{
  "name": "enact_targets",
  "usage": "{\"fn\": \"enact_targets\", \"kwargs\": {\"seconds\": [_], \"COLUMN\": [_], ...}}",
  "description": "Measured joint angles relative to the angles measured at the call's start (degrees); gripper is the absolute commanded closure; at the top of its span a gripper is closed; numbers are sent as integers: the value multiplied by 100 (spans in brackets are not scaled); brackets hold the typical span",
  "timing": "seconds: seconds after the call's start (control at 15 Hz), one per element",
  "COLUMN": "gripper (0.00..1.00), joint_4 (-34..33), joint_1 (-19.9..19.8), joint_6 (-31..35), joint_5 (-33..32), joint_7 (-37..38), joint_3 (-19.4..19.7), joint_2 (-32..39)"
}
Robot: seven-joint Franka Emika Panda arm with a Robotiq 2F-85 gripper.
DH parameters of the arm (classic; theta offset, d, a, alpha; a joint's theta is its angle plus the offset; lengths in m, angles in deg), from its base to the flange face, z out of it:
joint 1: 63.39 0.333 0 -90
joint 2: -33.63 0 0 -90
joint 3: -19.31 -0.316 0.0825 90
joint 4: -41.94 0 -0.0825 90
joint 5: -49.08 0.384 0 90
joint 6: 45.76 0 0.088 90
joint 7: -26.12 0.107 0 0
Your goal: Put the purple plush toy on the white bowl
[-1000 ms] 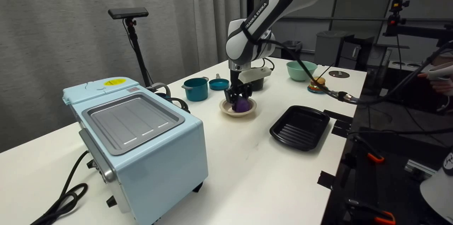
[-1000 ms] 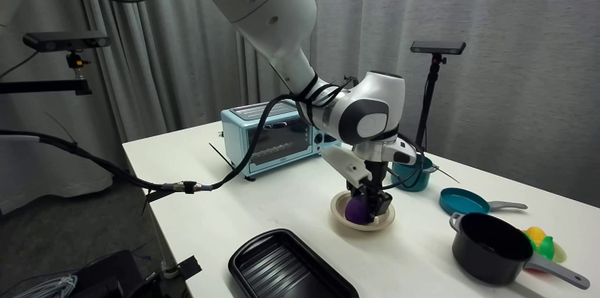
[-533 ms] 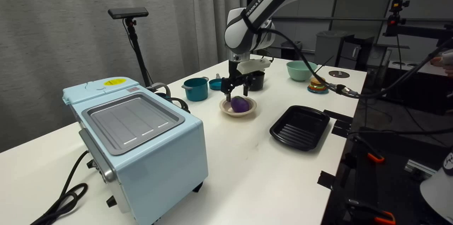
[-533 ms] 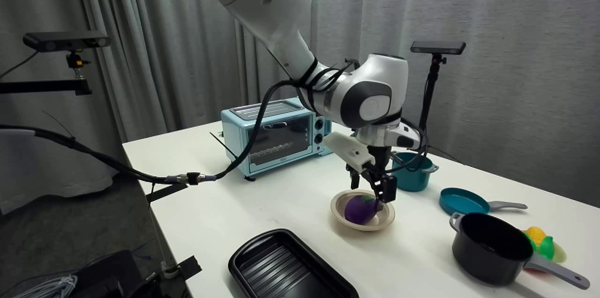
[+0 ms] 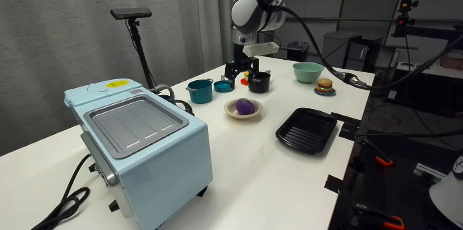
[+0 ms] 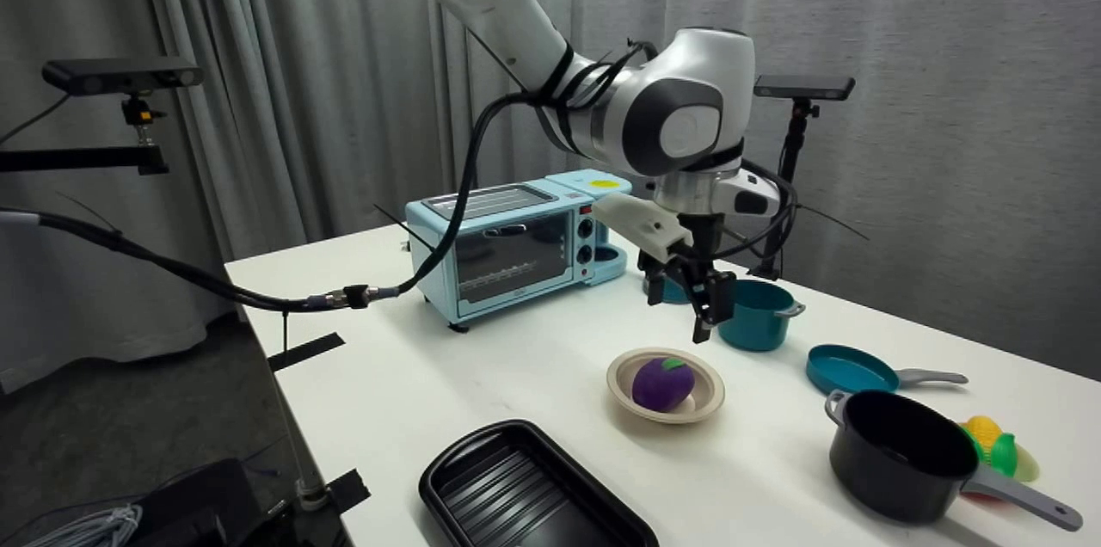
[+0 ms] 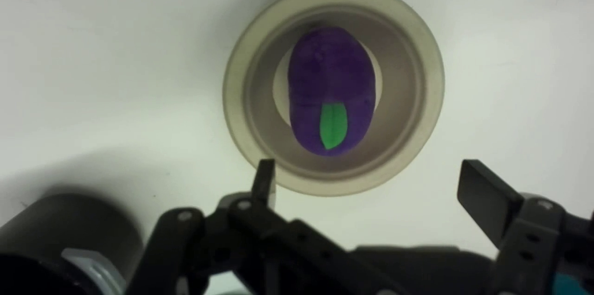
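in an exterior view i note the purple plush toy [image 5: 245, 107] resting inside the white bowl [image 5: 230, 110], whose hollow shape should keep it in. in an exterior view my gripper [image 6: 679, 318] stands higher than the bowl, spread, carrying nothing, which i judge right for a finished placement. in the wrist view the toy lies below and ahead of the parted fingertips [image 7: 487, 197], touching neither.

folded grey curtains [image 6: 929, 186] hang behind the white surface [image 5: 260, 172] in both exterior views. beyond the surface's far end, in an exterior view, come a panelled wall [image 5: 322, 4] crossed by a rail [image 5: 325, 19], and a bin [image 5: 297, 51]. below the brightly lit surface, the grey floor [image 6: 112, 435] lies dim.
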Motion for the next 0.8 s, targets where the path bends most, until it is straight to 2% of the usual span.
{"fn": "enact_targets", "kwargs": {"seconds": [0.8], "gripper": [0], "joint_4": [135], "joint_1": [-2], "joint_6": [-31], "joint_5": [0], "joint_7": [0], "joint_3": [7], "joint_2": [-123]}}
